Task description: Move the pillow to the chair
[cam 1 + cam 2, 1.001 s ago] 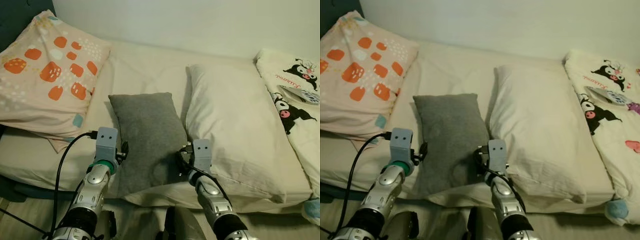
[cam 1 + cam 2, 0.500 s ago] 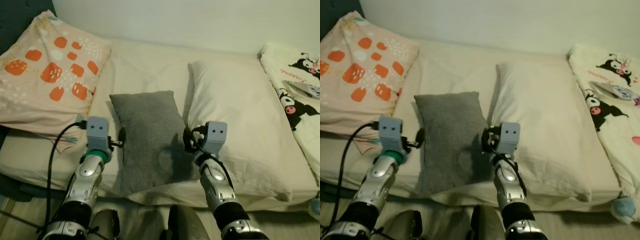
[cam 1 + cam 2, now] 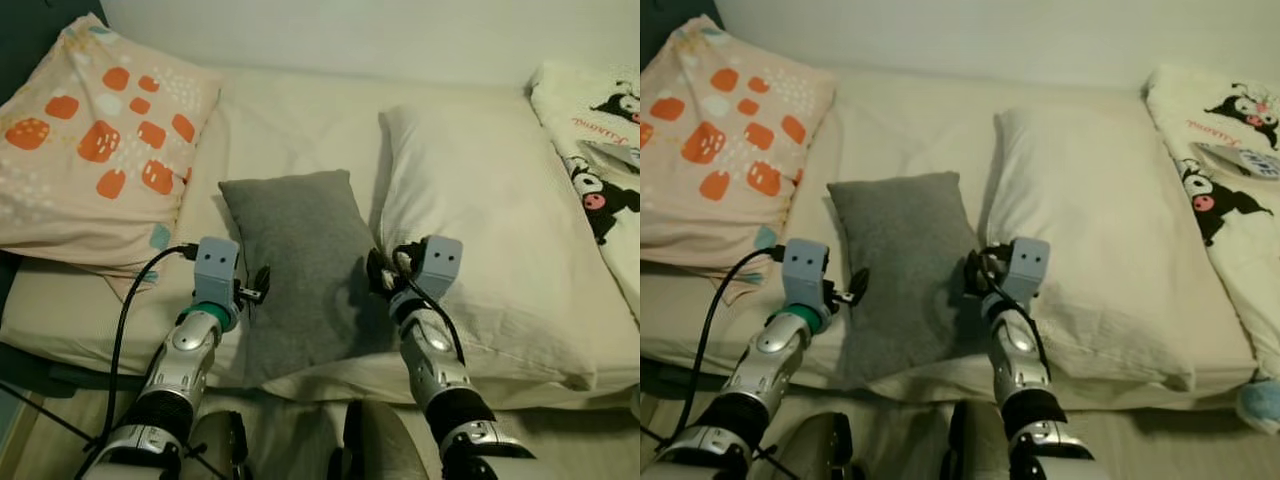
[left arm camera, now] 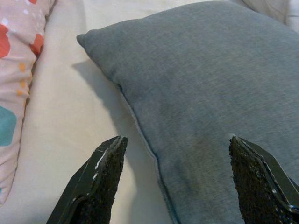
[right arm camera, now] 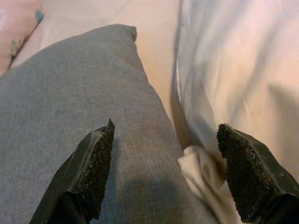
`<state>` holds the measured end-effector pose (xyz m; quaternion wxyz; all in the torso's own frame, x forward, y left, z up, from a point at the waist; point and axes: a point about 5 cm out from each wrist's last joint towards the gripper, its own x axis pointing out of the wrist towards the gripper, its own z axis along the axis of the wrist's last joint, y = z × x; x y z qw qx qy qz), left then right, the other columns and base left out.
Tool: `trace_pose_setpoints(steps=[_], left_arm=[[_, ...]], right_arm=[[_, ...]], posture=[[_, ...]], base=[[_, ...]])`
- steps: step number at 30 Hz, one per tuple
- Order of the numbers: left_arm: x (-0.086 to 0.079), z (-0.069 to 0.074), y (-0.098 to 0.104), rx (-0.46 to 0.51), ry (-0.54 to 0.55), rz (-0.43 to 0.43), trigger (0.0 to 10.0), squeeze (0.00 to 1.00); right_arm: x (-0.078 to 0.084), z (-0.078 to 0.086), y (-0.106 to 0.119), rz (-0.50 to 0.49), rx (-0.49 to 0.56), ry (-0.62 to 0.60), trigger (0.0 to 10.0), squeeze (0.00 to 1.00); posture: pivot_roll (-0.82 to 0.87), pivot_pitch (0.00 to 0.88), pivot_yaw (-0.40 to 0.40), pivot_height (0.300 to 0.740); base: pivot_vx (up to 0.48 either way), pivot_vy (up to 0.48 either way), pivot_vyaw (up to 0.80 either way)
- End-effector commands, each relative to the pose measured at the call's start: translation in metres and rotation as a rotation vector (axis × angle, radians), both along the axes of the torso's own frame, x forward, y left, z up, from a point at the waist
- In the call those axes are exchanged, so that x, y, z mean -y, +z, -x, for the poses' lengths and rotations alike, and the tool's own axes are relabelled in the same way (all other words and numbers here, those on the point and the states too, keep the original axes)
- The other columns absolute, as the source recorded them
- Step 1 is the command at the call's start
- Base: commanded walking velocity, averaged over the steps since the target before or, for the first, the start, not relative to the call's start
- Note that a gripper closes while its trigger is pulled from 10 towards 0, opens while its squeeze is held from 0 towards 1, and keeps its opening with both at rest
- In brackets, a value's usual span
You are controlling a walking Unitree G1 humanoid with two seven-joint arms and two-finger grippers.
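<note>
Both end effectors, left (image 4: pixel 175 179) and right (image 5: pixel 163 175), advanced, straddling one grey pillow (image 3: pixel 300 265).

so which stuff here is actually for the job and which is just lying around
For the job:
- grey pillow
- left gripper, jaws open at its left edge
- right gripper, jaws open at its right edge

Lying about:
- orange-spotted pillow
- white pillow
- cartoon blanket
</note>
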<state>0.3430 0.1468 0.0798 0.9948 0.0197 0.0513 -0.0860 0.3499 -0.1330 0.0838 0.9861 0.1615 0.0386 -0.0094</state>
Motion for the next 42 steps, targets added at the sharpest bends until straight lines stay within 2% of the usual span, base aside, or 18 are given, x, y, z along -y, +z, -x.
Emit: trace_pose_setpoints(steps=[1, 2, 4, 9, 14, 21, 22, 24, 34, 35, 37, 38, 40, 42], left_arm=[[-0.017, 0.005, -0.005, 0.02, 0.1, 0.052, 10.0, 1.0], [-0.025, 0.006, -0.005, 0.031, 0.147, 0.078, 10.0, 1.0], [-0.03, 0.007, -0.006, 0.035, 0.174, 0.094, 10.0, 1.0], [-0.035, 0.008, -0.008, 0.027, 0.199, 0.116, 10.0, 1.0], [-0.035, 0.007, -0.009, 0.025, 0.2, 0.127, 10.0, 1.0], [-0.026, 0.006, -0.013, -0.001, 0.188, 0.132, 10.0, 1.0], [-0.027, 0.006, -0.018, -0.041, 0.217, 0.12, 10.0, 1.0], [-0.028, 0.007, -0.019, -0.051, 0.226, 0.12, 10.0, 1.0], [-0.041, 0.001, -0.013, -0.059, 0.264, 0.159, 10.0, 1.0], [-0.042, 0.001, -0.012, -0.052, 0.267, 0.173, 10.0, 0.9], [-0.042, 0.001, -0.012, -0.052, 0.267, 0.173, 10.0, 0.9], [-0.043, 0.001, -0.013, -0.052, 0.283, 0.2, 10.0, 0.0], [-0.043, 0.001, -0.014, -0.058, 0.289, 0.212, 10.0, 0.0], [-0.042, 0.002, -0.019, -0.104, 0.313, 0.283, 10.0, 0.0]], right_arm=[[-0.006, 0.001, -0.005, -0.111, -0.018, 0.0, 10.0, 1.0], [-0.008, 0.001, -0.006, -0.145, -0.025, 0.001, 10.0, 1.0], [-0.009, 0.001, -0.007, -0.169, -0.03, 0.001, 10.0, 1.0], [-0.009, -0.001, -0.005, -0.217, -0.032, 0.004, 10.0, 1.0], [-0.009, -0.003, -0.005, -0.227, -0.037, 0.019, 10.0, 1.0], [-0.008, -0.004, -0.008, -0.218, -0.072, 0.052, 10.0, 1.0], [-0.006, -0.003, -0.011, -0.203, -0.088, 0.056, 10.0, 1.0], [-0.006, -0.003, -0.012, -0.198, -0.092, 0.057, 10.0, 1.0], [-0.005, -0.006, -0.008, -0.201, -0.093, 0.044, 10.0, 1.0], [-0.005, -0.007, -0.008, -0.197, -0.091, 0.041, 10.0, 1.0], [-0.005, -0.007, -0.008, -0.197, -0.091, 0.041, 10.0, 1.0], [-0.004, -0.007, -0.007, -0.199, -0.09, 0.024, 10.0, 1.0], [-0.003, -0.007, -0.007, -0.202, -0.092, 0.016, 10.0, 1.0], [-0.004, -0.007, -0.009, -0.23, -0.118, 0.008, 10.0, 1.0]], posture=[[-0.08, 0.194, 0.007, 0.622], [-0.08, 0.201, 0.006, 0.622], [-0.08, 0.214, 0.004, 0.622], [-0.08, 0.236, -0.008, 0.622], [-0.07, 0.239, -0.016, 0.622], [-0.04, 0.204, -0.045, 0.622], [-0.03, 0.203, -0.038, 0.622], [-0.03, 0.203, -0.038, 0.622], [-0.02, 0.275, 0.044, 0.622], [-0.03, 0.278, 0.061, 0.622], [-0.03, 0.278, 0.061, 0.622], [-0.03, 0.298, 0.08, 0.622], [-0.04, 0.301, 0.082, 0.622], [-0.05, 0.316, 0.085, 0.622]], base=[[0.0, 0.0, 0.0], [0.0, 0.0, 0.0], [0.0, 0.0, 0.0], [0.0, 0.0, 0.0], [0.0, 0.0, 0.0], [0.0, 0.0, 0.0], [0.0, 0.0, 0.0], [0.0, 0.0, 0.0], [0.0, 0.0, 0.0], [0.0, 0.0, 0.0], [0.0, 0.0, 0.0], [0.0, 0.0, 0.0], [0.0, 0.0, 0.0], [0.0, 0.0, 0.0]])
